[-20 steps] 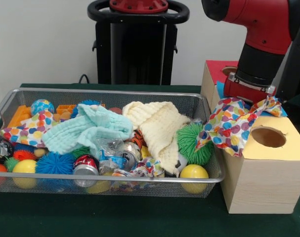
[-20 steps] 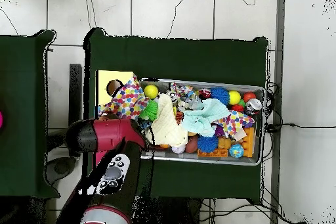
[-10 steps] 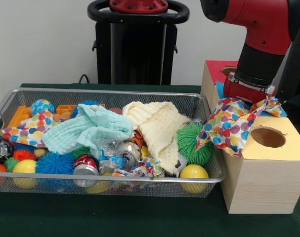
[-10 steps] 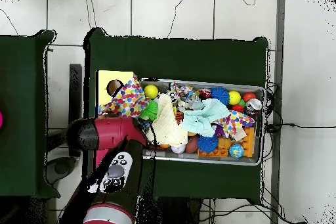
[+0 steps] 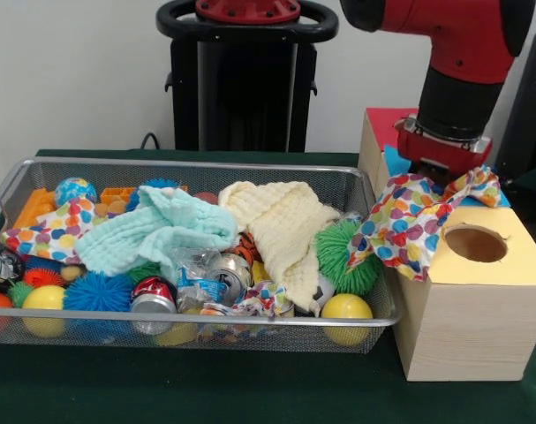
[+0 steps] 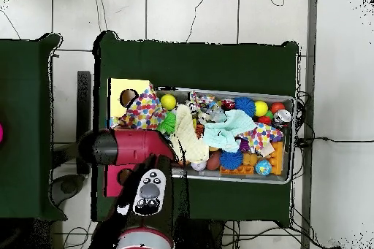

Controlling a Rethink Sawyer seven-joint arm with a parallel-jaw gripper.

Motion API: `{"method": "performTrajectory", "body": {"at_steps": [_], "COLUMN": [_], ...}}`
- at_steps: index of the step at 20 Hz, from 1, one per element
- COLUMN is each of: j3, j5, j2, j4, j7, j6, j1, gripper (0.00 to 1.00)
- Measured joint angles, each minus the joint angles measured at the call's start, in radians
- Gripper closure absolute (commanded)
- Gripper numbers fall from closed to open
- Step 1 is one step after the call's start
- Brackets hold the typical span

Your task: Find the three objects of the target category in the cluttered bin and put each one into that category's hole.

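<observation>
Bin (image 5: 206, 322) is bare wire mesh, metal, dull shine. Mint cloth (image 5: 157, 231) and cream cloth (image 5: 281, 230) are soft waffle-textured fabric, matt. Polka-dot cloth (image 5: 409, 221) looks thin and smooth, draped on my box (image 5: 466, 327) of pale unfinished wood with a matt yellow top. Crushed cans (image 5: 153, 300) are shiny metal. Yellow balls (image 5: 347, 307) are smooth plastic, slight gloss. Green spiky ball (image 5: 343, 252) and blue one (image 5: 98, 291) look rubbery, probably soft. Bench (image 5: 250, 389) cover is dark green matt felt-like cloth. My arm shell (image 5: 462, 35) is glossy red plastic.

Front and overhead, sharing bin (image 5: 197, 177)
</observation>
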Motion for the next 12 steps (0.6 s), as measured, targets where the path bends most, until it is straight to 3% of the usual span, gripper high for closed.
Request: {"method": "performTrajectory", "body": {"at_steps": [12], "j3": [0.0], "j5": [-0.003], "j2": [-0.156], "j4": [0.014], "j7": [0.0], "j6": [0.199], "j1": [-0.018], "gripper": [0.0]}}
